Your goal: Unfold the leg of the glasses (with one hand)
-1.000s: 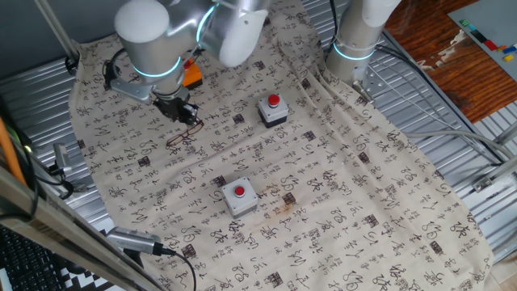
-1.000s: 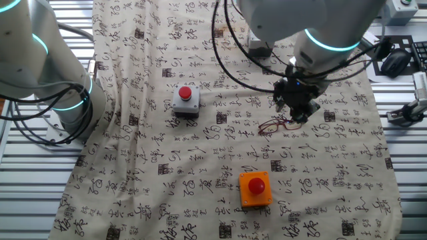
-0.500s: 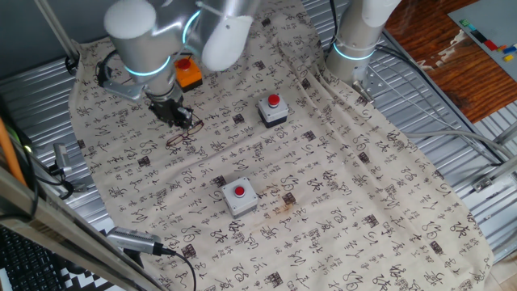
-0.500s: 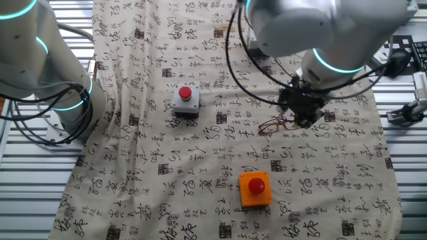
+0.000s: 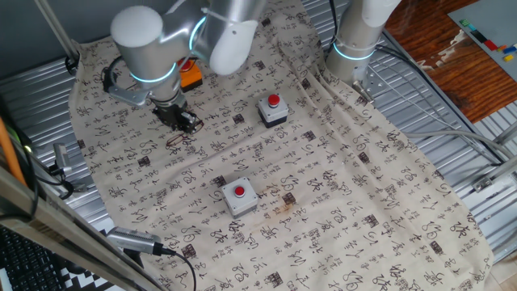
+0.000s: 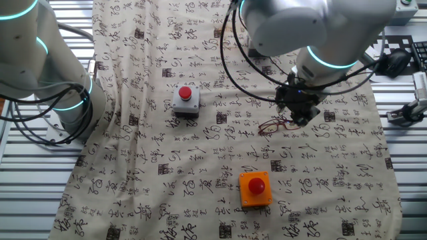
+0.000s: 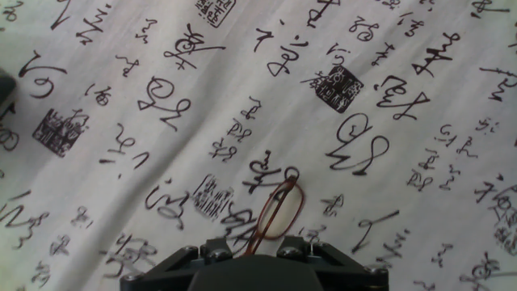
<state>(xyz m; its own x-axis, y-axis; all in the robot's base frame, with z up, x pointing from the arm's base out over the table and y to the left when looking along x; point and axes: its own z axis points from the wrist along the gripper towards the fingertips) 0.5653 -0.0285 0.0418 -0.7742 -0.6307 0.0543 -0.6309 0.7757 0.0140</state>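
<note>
**A:** While the arm crouches over the far-left part of the cloth in one fixed view, where do you put the glasses (image 5: 178,139)?

**B:** On the printed cloth (image 5: 323,186) covering the desk, just below the hand (image 5: 185,123) and touching or nearly touching its tips. Only a thin reddish loop shows. An orange button box (image 5: 190,74) sits behind the arm, and two grey button boxes (image 5: 273,110) lie well apart toward the middle.

**A:** And the other fixed view?

**B:** Same story from the opposite side — the glasses (image 6: 275,125) lie flat beside the hand (image 6: 299,117), frame stretching away from it, with the orange button box (image 6: 255,187) nearer the camera. The fingers seem to be at the end of the frame, though I cannot see a gap clearly.

**A:** Does the hand view settle it?

**B:** Partly. One lens rim of the glasses (image 7: 278,212) runs straight down into the hand (image 7: 260,252) at the bottom edge. The fingertips show apart at the bottom edge, so it is not clenched on the wire but merely straddling it.

**A:** So how should the unfolding go?

**B:** I judge the leg is about to be worked. Keep the pinch light and near the hinge, sweep in an arc about that hinge rather than dragging — the frame is thin and would slide on the cloth.
</note>
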